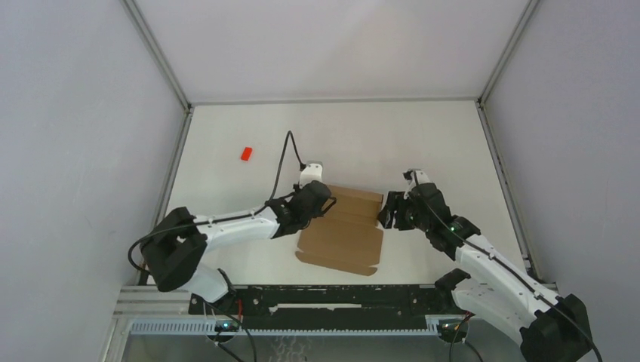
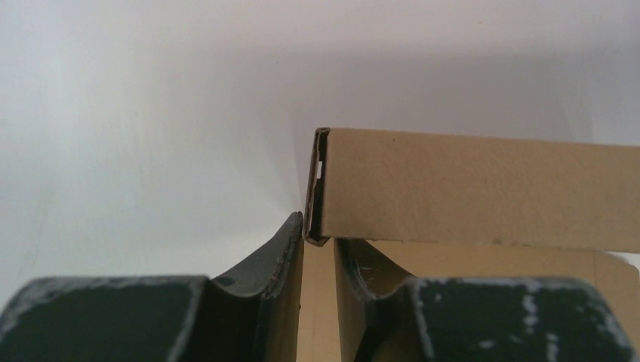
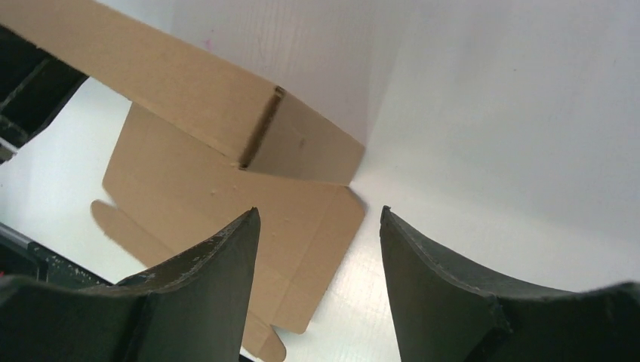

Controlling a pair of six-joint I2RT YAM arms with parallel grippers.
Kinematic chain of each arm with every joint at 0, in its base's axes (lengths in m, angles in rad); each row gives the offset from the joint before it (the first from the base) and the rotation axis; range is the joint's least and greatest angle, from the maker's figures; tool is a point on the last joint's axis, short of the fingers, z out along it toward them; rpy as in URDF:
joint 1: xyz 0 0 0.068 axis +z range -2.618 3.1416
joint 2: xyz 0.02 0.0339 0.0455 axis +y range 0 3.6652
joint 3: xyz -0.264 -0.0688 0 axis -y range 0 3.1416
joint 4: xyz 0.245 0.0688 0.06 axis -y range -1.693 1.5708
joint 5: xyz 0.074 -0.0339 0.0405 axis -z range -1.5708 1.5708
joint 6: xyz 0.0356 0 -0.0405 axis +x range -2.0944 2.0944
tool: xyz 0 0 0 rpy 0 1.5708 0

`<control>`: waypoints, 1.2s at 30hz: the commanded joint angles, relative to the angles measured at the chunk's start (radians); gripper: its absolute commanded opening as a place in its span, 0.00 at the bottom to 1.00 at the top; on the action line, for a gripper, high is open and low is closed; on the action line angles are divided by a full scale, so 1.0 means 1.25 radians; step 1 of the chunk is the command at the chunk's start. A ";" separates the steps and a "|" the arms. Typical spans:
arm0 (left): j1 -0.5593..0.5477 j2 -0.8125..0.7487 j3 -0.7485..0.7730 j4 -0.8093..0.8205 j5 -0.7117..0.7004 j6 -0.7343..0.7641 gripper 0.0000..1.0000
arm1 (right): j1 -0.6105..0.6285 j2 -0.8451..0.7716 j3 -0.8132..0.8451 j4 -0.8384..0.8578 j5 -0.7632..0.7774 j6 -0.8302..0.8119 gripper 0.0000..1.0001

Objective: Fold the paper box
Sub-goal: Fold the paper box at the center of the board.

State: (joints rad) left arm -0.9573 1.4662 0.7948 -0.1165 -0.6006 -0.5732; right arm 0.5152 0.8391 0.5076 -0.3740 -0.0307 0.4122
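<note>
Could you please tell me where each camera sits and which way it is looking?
Top external: above and behind the arm bases, looking down at the table; both arms, the paper box between left hand and right hand, a red block far left.
Left wrist: on the left wrist, looking along its fingers at the box's raised wall; cardboard fills their narrow gap.
Right wrist: on the right wrist, looking past its wide-open fingers at that wall and the flat panel.
Shared: both wrist views show that raised wall.

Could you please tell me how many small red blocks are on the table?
1. The red block lies far left on the table, well apart from the paper box. More could be hidden under that box.
</note>
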 commanded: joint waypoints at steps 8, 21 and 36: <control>0.115 0.164 0.228 -0.108 0.251 0.093 0.25 | -0.073 0.080 0.067 0.029 -0.150 -0.048 0.67; 0.151 0.163 0.239 -0.085 0.263 0.160 0.26 | -0.074 0.108 0.111 0.039 0.009 -0.110 0.68; 0.218 0.218 0.369 -0.202 0.426 0.215 0.26 | -0.285 0.234 0.275 0.139 -0.174 -0.159 0.65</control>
State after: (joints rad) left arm -0.7113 1.7176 1.1404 -0.3115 -0.1543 -0.3538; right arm 0.1738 1.0637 0.7296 -0.2657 -0.1493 0.2646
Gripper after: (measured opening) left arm 0.263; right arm 0.661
